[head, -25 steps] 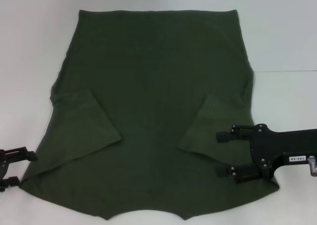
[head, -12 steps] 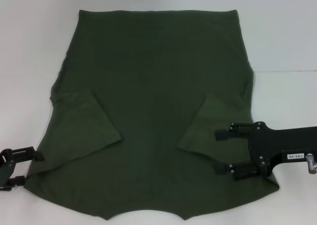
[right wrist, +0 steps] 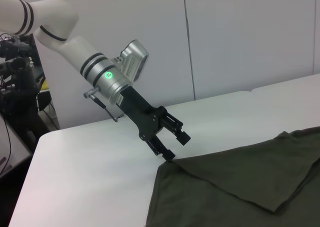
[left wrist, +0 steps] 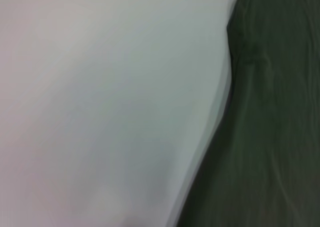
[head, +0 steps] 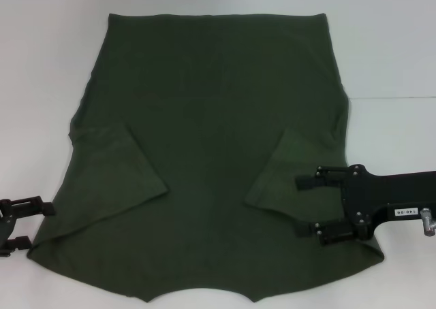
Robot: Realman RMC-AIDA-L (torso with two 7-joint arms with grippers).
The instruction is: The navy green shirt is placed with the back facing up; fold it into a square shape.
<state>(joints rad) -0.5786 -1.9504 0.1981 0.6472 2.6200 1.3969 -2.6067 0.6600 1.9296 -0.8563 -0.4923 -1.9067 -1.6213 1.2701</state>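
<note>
The navy green shirt (head: 211,139) lies flat on the white table (head: 48,64), with both sleeves folded inward onto its body. My right gripper (head: 304,205) is open and hovers over the shirt's near right part, beside the folded right sleeve (head: 286,169). My left gripper (head: 39,225) is open at the shirt's near left corner; it also shows in the right wrist view (right wrist: 170,139), just above that corner of the shirt (right wrist: 235,182). The left wrist view shows the shirt's edge (left wrist: 270,127) against the table (left wrist: 100,107).
A seam between table sections (head: 392,98) runs at the right. White table surface surrounds the shirt at the far, left and right sides. In the right wrist view a wall (right wrist: 240,32) stands behind the table and dark equipment (right wrist: 17,82) lies beyond its end.
My right gripper has shifted slightly farther from me over the shirt. My left gripper has shifted slightly at the shirt's near left corner. The shirt has not moved.
</note>
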